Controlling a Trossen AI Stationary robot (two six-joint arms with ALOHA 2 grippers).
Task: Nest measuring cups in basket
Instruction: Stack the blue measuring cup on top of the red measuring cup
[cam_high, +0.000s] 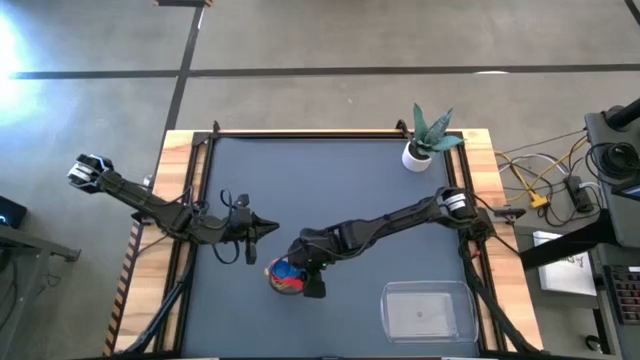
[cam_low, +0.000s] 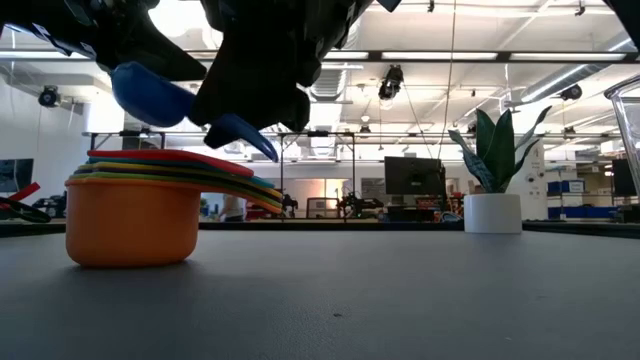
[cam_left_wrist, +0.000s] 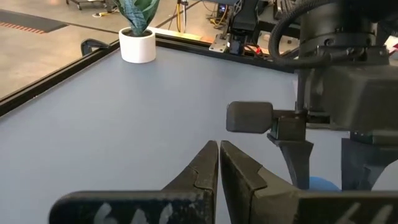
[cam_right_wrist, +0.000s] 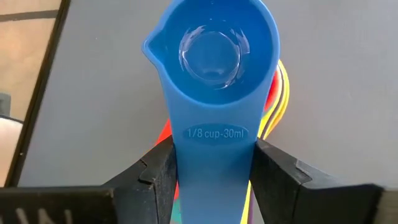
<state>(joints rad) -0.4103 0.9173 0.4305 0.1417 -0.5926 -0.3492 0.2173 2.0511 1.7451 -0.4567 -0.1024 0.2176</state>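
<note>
My right gripper (cam_right_wrist: 214, 171) pinches the flat handle of the blue cup (cam_right_wrist: 211, 53), one dark finger (cam_right_wrist: 155, 171) on each side of it. The handle reads "1/8 cup-30ml" in raised letters. The bowl of this cup is empty and has a small pouring lip on its rim.

The blue cup hangs just above the stack of cups (cam_low: 140, 215), not yet seated in it. In the low view the stack stands on the dark table (cam_low: 400, 300). The orange cup (cam_low: 130, 230) is the outermost and lowest. The rims and handles of the green, yellow and red cups fan out above it, with the red cup (cam_low: 160, 156) uppermost. In the right wrist view, red and yellow edges show under the blue cup.

My left gripper (cam_left_wrist: 217, 168) rests over the table just to the left of the stack, its fingers pressed together with nothing between them.

The basket (cam_high: 428, 310), clear and shallow, sits at the near right of the table, well apart from the stack. No cup lies in it.

At the far right edge stands a white plant pot (cam_high: 416, 155) with a green spiky plant. Beyond the table the low view shows a workshop hall with a dark monitor (cam_low: 413, 175); I can read no writing there.
</note>
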